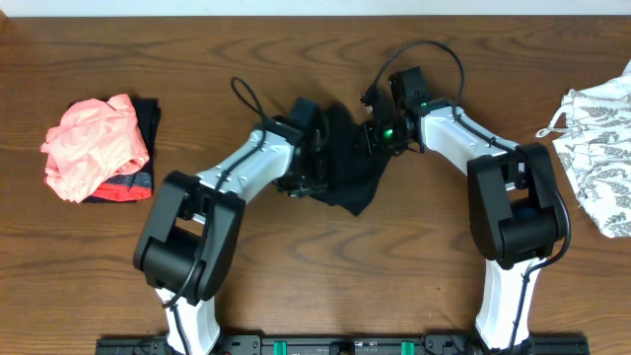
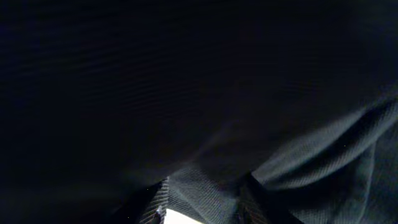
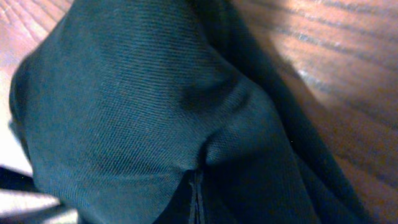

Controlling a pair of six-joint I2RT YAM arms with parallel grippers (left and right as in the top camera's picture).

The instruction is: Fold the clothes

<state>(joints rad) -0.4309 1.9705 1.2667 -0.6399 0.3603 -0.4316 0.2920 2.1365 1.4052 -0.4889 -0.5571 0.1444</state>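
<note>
The black garment (image 1: 351,185) is bunched at the centre of the table (image 1: 296,39), between the two arms. The right gripper (image 1: 375,133) is closed fully on a fold of it. The left gripper (image 1: 314,170) is part open at the same cloth, holding nothing. The right hold is judged to serve spreading before folding. The long axis runs far-to-near, and the tapered corner is pointed toward the near table edge.

Open table (image 1: 325,281) in front; coral-pink pile (image 1: 94,148) blocks left, leaf-patterned garment (image 1: 601,148) right.
</note>
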